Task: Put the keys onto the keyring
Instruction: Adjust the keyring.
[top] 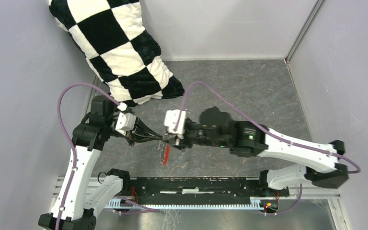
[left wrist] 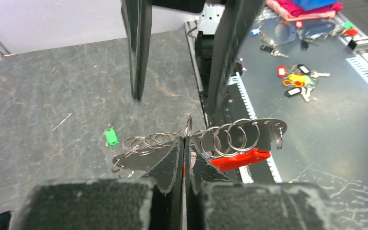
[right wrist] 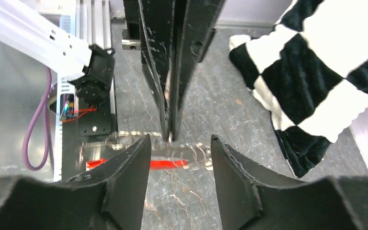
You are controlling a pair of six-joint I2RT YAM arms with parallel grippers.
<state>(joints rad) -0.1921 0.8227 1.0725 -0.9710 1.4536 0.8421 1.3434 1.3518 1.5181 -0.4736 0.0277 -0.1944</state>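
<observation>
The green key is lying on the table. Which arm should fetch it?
Right, probably. The right gripper is open and empty, while the left gripper is shut on the keyring, so it is not free. The green key lies loose on the table.

Top camera looks down from above and behind; wrist cameras face each other closely, sharing the keyring [left wrist: 239, 159]

shiny metal keyring [left wrist: 242, 143] with glossy red plastic tag [left wrist: 239, 159], green plastic-headed key [left wrist: 110, 138], matt veined table [left wrist: 52, 96], plush cloth [top: 120, 48]
</observation>
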